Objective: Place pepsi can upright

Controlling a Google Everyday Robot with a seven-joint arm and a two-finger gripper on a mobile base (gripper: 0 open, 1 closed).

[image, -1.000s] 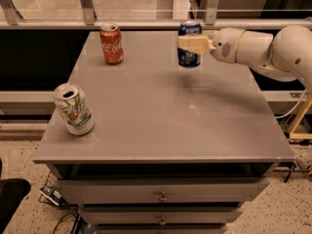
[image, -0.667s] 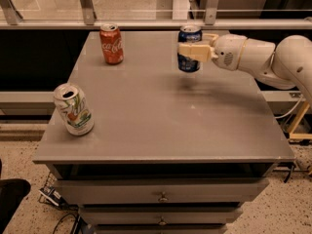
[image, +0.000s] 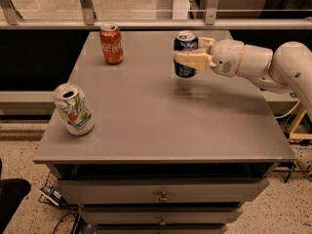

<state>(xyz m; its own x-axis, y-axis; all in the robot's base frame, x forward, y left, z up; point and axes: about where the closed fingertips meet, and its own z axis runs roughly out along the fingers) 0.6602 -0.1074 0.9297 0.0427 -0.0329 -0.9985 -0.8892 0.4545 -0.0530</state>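
Off to the left on the grey table (image: 161, 130), both well apart from the held can: a red Coca-Cola can (image: 111, 44) upright near the far edge and a white and green can (image: 74, 109), also upright, near the front left corner. Shifted a little leftward and lower than a second ago: the pepsi can (image: 185, 43), upright over the table's far right part, clamped round its middle by the gripper (image: 190, 57), contact with the tabletop impossible to tell. Reaching in roughly level from the right, white arm (image: 253, 65) stretched out, fingers pointing left.
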